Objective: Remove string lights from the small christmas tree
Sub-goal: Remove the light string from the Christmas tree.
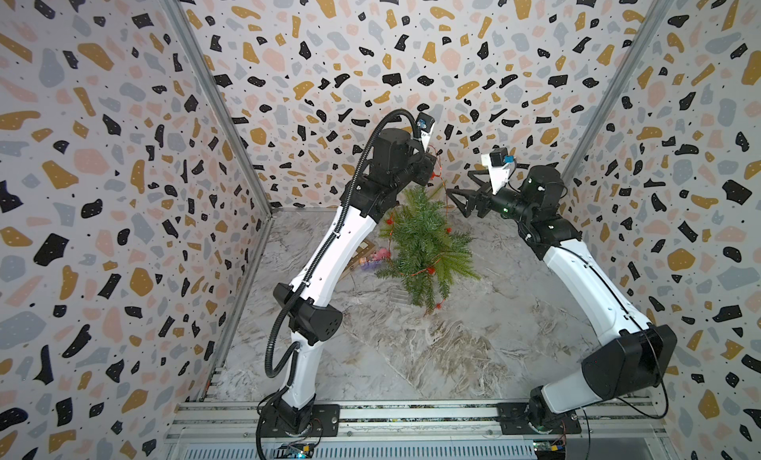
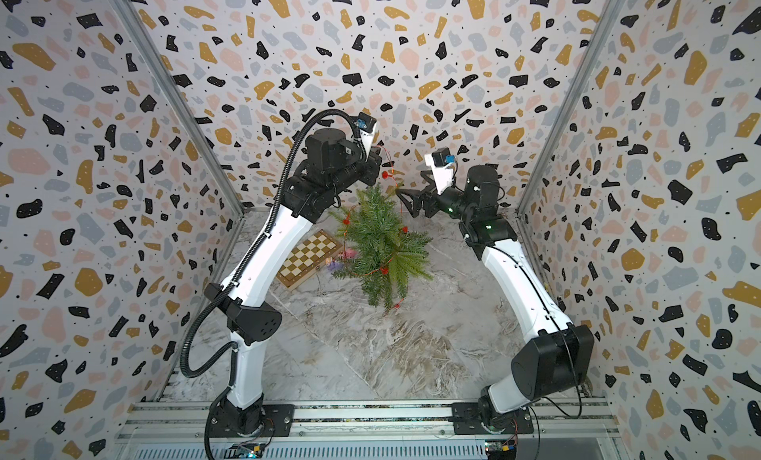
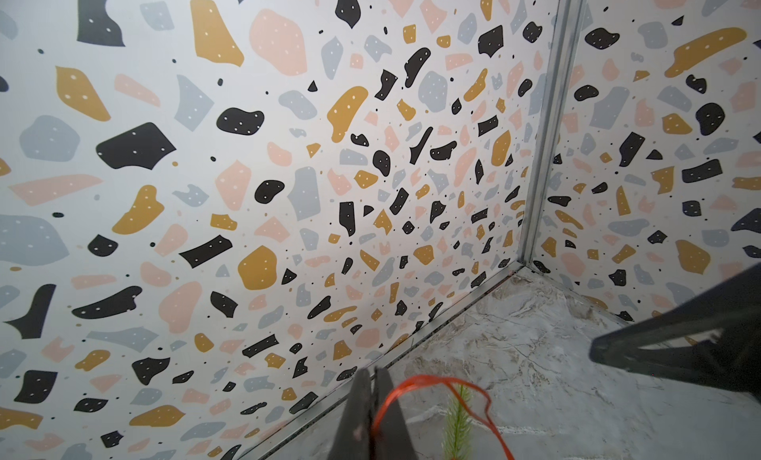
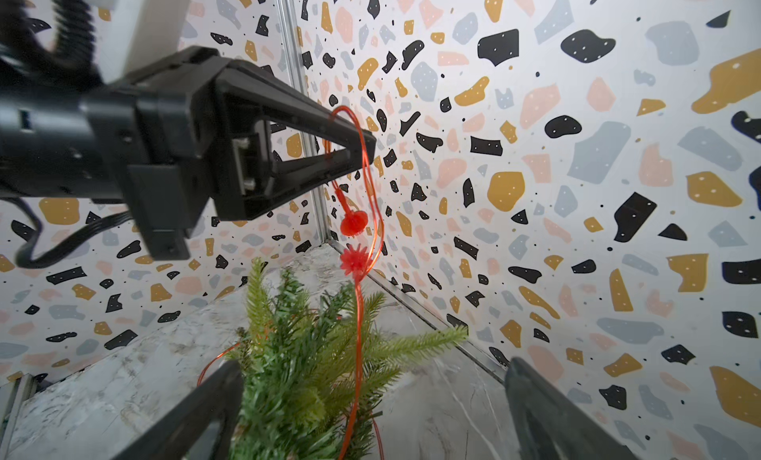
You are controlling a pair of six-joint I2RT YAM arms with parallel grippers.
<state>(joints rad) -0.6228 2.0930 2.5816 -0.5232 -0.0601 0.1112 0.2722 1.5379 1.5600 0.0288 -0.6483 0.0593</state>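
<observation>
Left gripper (image 4: 364, 147) is clamped shut on the string lights (image 4: 355, 224), held above the top of the small christmas tree (image 1: 424, 243). The wire is draped down into the branches. Right gripper (image 1: 458, 184) is spread wide, empty, just right of the hanging wire.

In a top view the left arm (image 1: 329, 248) covers nearly all of the chessboard (image 1: 365, 244) — only a thin edge shows. The tree (image 1: 424, 243) hides its trunk under its own branches, and the small pink toy (image 1: 379, 256) beside it is too blurred to make out. In the left wrist view the left gripper (image 3: 374, 373) and the string lights (image 3: 432, 384) run off the picture's edge. In the right wrist view the right gripper (image 4: 374, 369) shows only blurred fingers (image 4: 193, 412) — cut off likewise.
</observation>
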